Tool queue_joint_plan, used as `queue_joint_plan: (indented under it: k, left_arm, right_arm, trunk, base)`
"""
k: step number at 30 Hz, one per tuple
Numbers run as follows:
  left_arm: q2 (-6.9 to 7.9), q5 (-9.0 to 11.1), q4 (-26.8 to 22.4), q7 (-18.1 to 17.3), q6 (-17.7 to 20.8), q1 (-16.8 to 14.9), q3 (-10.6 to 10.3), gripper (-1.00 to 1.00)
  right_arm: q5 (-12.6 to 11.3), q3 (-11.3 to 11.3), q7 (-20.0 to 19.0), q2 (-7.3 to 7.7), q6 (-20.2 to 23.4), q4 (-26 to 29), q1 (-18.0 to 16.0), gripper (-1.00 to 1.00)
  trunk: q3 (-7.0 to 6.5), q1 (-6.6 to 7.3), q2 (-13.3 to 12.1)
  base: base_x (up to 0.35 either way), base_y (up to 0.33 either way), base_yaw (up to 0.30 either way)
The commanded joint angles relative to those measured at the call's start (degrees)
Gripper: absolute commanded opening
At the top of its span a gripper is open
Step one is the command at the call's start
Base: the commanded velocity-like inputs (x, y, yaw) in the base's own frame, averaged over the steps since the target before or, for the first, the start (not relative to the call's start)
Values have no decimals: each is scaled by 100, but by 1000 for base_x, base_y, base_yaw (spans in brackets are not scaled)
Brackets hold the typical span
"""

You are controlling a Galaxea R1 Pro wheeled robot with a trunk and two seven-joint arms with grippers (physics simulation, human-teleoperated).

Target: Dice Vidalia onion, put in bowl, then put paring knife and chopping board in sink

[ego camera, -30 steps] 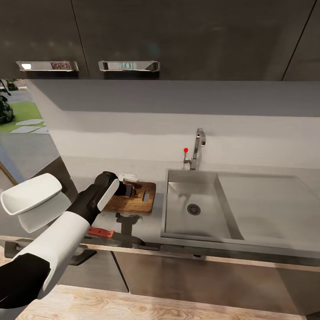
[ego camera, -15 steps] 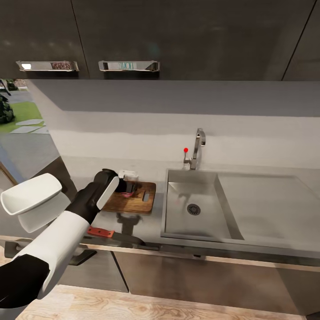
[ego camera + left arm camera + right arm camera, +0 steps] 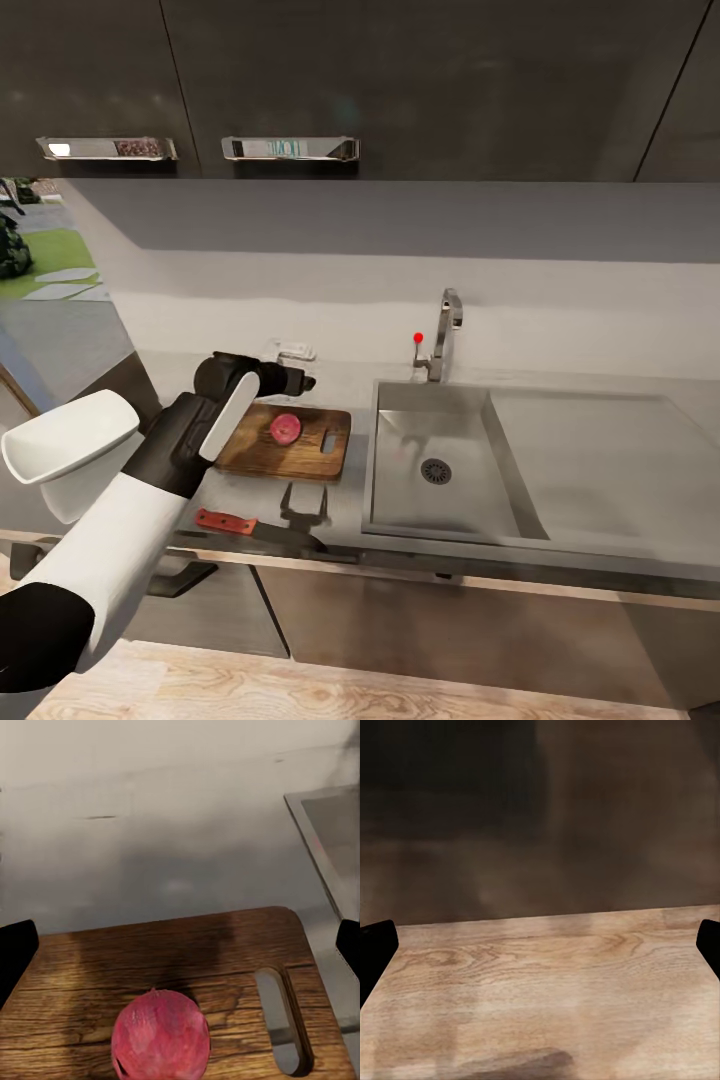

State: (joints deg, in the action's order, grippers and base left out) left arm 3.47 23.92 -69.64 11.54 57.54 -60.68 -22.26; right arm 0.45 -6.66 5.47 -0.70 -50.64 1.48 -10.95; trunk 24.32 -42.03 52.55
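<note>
Onion sits on chopping board w/ left hand released just above & behind it; paring knife lies at tabletop front edge, long axis along edge, nearest left arm; right hand open.

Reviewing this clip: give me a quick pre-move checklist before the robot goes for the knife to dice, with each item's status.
1. Onion out of the sink and resting on the chopping board: ok.
2. Left gripper open and lifted clear of the onion: ok.
3. Paring knife lying free near the countertop front edge: ok.
4. Sink basin free for later drop-off: ok.
5. Bowl position confirmed: cannot tell.
6. Right gripper open, facing wooden floor, away from the counter: ok.
</note>
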Motion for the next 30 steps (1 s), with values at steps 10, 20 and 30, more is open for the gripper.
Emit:
queue_joint_plan:
  k: [10, 20, 30]
  left_arm:
    - [7, 61, 203, 58, 12, -6, -32, 100]
    - [4, 61, 525, 58, 12, -6, -33, 100]
    - [-22, 61, 997, 50, 3, -5, -42, 100]
  right_arm:
    - [8, -20, 6, -4, -16, -3, -3, 100]
    - [8, -21, 6, -1, -16, -1, -3, 100]
    - [8, -20, 6, -1, -16, -1, -3, 100]
  trunk:
    - [6, -1, 5]
    - [6, -1, 5]
    - [6, -1, 5]
  base:
    - [-158, 0, 0]
    - [-330, 0, 0]
    - [-334, 0, 0]
